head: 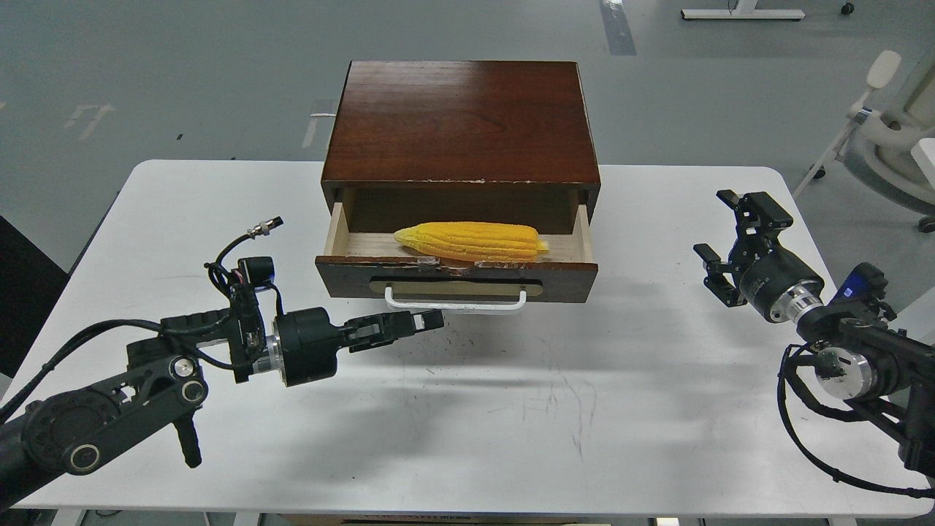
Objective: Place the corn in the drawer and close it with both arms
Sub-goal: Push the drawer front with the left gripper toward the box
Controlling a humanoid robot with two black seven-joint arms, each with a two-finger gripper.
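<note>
The yellow corn [471, 242] lies lengthwise inside the open drawer [456, 278], whose dark front with the white bar handle [455, 302] is pulled out from the brown cabinet [460, 120]. My left gripper [432, 320] points right, just below and left of the handle's middle. Its fingers are together and it holds nothing. My right gripper [719, 225] is open and empty, well to the right of the drawer, above the table.
The white table [511, 409] carries the cabinet at its back middle. An office chair [895, 131] stands off the table at the far right. Grey floor lies beyond the table.
</note>
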